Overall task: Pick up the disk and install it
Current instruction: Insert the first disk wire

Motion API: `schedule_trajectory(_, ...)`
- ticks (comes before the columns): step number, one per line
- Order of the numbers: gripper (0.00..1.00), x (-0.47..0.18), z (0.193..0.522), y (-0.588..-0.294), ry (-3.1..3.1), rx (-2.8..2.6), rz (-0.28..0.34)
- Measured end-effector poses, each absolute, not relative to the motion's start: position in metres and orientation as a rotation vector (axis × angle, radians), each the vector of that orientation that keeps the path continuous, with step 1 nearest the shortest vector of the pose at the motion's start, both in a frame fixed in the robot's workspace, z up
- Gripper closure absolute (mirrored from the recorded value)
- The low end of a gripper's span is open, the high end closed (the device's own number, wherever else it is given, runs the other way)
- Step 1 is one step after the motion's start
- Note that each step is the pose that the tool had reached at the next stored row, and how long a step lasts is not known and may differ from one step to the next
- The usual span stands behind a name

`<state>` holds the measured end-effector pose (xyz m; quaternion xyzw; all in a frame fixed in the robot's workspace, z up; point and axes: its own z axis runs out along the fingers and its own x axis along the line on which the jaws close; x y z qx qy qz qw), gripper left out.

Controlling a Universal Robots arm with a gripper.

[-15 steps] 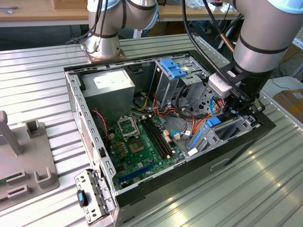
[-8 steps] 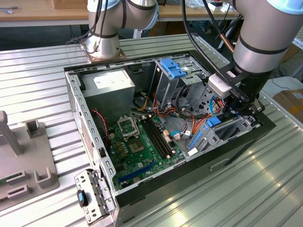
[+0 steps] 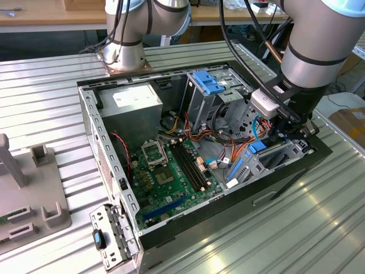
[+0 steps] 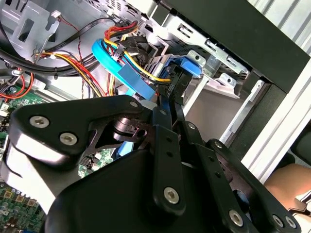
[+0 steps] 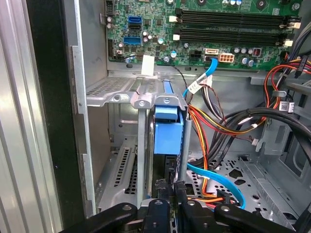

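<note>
1. Where it stands on edge between the rails of the grey metal drive cage (image 5: 141,99), the disk (image 5: 169,132) shows its bright blue carrier in the first wrist view, its dark edge turned toward the gripper (image 5: 169,187).
2. The gripper meets that near edge with its two black fingers (image 5: 158,194) drawn close and pinched on the disk's end. In the second wrist view the slim fingers (image 4: 164,121) run together to a point at the blue carrier.
3. Beside the cage, a flat blue data cable (image 5: 219,178) and a bundle of orange, yellow and red power wires (image 5: 214,127) cross the case floor.
4. Beyond the cage lies the green motherboard (image 5: 146,29) with its black memory slots (image 5: 233,19).
5. In the exterior view the arm (image 3: 319,45) reaches down into the open computer case (image 3: 91,134) at the exterior view's right, close to the case's nearer wall. A ribbed blue flap (image 3: 206,85) stands raised over the far bays, and the grey power supply (image 3: 128,105) sits in the far corner.
6. The case lies on a slatted metal desk (image 3: 51,91), with a grey fixture (image 3: 31,194) well apart at the exterior view's left.
</note>
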<state>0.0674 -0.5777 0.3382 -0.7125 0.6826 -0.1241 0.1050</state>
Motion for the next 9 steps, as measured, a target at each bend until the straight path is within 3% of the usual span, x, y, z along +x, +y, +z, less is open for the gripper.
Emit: schedule_trajectory(9,0.84,0.0675,0.3377,-0.579,2.012,-2.1,-0.366)
